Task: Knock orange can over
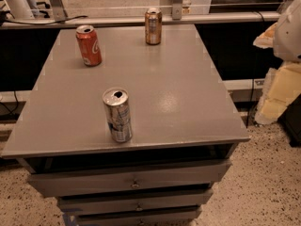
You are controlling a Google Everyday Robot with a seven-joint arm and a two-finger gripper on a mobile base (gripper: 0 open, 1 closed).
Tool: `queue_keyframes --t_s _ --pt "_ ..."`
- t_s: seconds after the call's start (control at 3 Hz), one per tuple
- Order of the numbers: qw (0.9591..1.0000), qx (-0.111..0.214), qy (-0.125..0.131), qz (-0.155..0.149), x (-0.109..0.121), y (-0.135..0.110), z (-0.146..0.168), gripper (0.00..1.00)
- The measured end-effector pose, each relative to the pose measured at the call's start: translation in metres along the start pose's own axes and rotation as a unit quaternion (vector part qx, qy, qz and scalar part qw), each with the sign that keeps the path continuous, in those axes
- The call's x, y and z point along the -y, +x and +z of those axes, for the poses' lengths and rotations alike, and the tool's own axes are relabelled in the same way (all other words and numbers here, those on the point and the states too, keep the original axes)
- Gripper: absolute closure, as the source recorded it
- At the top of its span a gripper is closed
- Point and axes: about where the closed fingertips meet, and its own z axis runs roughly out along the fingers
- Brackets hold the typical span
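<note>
The orange can [153,26] stands upright near the far edge of the grey cabinet top [178,88], right of centre. It is copper-orange with pale markings and a silver top. A white rounded part of my arm [289,29] shows at the right edge of the camera view, well off to the right of the cabinet. The gripper itself is in view there too.
A red cola can [89,45] stands upright at the far left. A taller silver-and-blue can [117,114] stands upright near the front edge. The cabinet has drawers [131,182] below. The pale yellowish fingers of my open gripper hang in the air to the right.
</note>
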Motion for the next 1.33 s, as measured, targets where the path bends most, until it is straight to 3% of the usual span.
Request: queue_keyframes --t_s 0.33,0.67,1.0,1.33 --pt "1.0000 0.000 0.000 0.000 0.000 0.000 0.000 0.00" --pt "0.9993 0.028 0.024 0.008 0.007 -0.001 0.000 0.00" --pt "0.9929 0.103 0.054 0.025 0.038 -0.021 0.018 0.00" --pt "0.9766 0.195 0.078 0.046 0.089 -0.063 0.038 0.00"
